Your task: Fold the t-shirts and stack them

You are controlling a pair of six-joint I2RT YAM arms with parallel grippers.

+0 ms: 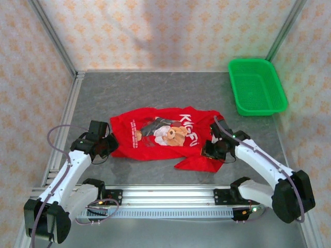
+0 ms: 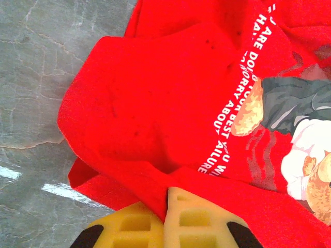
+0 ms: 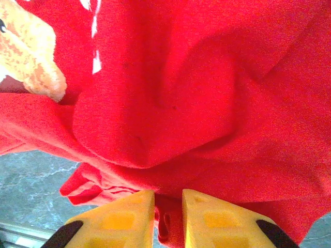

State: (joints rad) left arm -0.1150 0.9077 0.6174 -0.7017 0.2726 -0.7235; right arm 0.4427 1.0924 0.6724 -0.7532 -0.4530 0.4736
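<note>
In the top view the small white lettering (image 1: 135, 130) on the t-shirt (image 1: 196, 163) is too small to read, and each wrist hides its own fingertips. The left wrist view cuts the bear print (image 2: 310, 170) at its right edge, and a fold swallows the lettering's end. Whether the right gripper (image 3: 168, 219) pinches the cloth bunched between its pads cannot be told

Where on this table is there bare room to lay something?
Bare grey table behind the red t-shirt, up to the back wall, left of the green basket. Crowded along the near edge, where the left hand and right hand meet the shirt.
</note>
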